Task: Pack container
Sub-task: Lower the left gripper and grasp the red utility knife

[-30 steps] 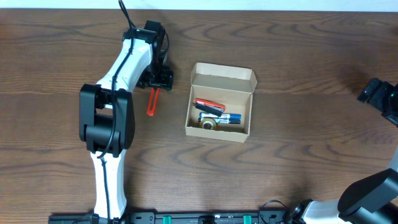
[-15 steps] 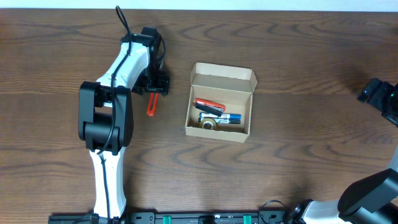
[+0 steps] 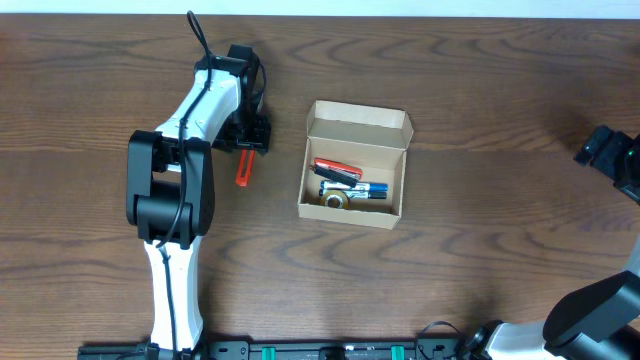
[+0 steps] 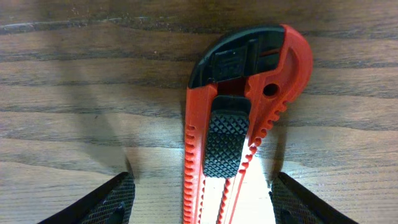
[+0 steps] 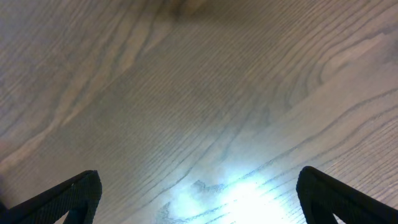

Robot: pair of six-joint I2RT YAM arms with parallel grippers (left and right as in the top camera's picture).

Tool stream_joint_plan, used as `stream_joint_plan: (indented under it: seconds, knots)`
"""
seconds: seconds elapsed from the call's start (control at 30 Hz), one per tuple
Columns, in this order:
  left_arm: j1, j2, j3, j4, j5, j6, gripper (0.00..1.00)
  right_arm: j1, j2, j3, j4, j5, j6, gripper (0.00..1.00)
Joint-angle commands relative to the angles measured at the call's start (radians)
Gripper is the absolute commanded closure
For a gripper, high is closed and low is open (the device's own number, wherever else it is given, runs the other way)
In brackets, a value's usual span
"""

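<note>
The tan cardboard container (image 3: 353,165) sits open at the table's middle with its flap lid (image 3: 360,124) raised at the far side; red and blue pens and a tape roll lie inside. A red utility knife (image 3: 243,165) lies on the wood left of the container. My left gripper (image 3: 250,142) is open and low over the knife's far end. In the left wrist view the knife (image 4: 239,124) lies between my spread fingers (image 4: 112,202), which do not touch it. My right gripper (image 5: 199,199) is open over bare wood at the table's right edge (image 3: 612,155).
The dark wooden table (image 3: 480,250) surrounds the container. My left arm (image 3: 175,190) runs from the front edge up to the knife. The right arm's base (image 3: 590,315) stands at the front right corner.
My left gripper has moved slightly down over the knife's end. The knife, container and right arm have not moved.
</note>
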Motion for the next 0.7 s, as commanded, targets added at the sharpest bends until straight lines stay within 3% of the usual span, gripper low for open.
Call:
stream_joint_plan:
  seconds: [0.0,0.13,0.23,0.4,0.5,0.67]
  knots:
    - [0.002,0.016,-0.044,0.009,0.013,0.007,0.32,-0.003,-0.020,0.006,-0.004,-0.008,-0.014,0.01]
    - [0.002,0.016,-0.081,0.024,0.050,0.007,0.37,-0.003,-0.021,0.006,-0.004,-0.008,-0.014,0.01]
    - [0.001,0.016,-0.087,0.025,0.055,0.007,0.48,-0.003,-0.021,0.006,-0.003,-0.008,-0.014,0.01]
    - [0.001,0.016,-0.086,0.019,0.056,0.007,0.50,-0.003,-0.021,0.006,-0.004,-0.008,-0.014,0.03]
    - [0.001,0.016,-0.086,0.005,0.061,0.007,0.64,-0.003,-0.021,0.006,-0.004,-0.008,-0.014,0.04]
    - [0.001,0.016,-0.085,-0.008,0.080,0.007,0.76,-0.003,-0.021,0.006,-0.004,-0.008,-0.014,0.04]
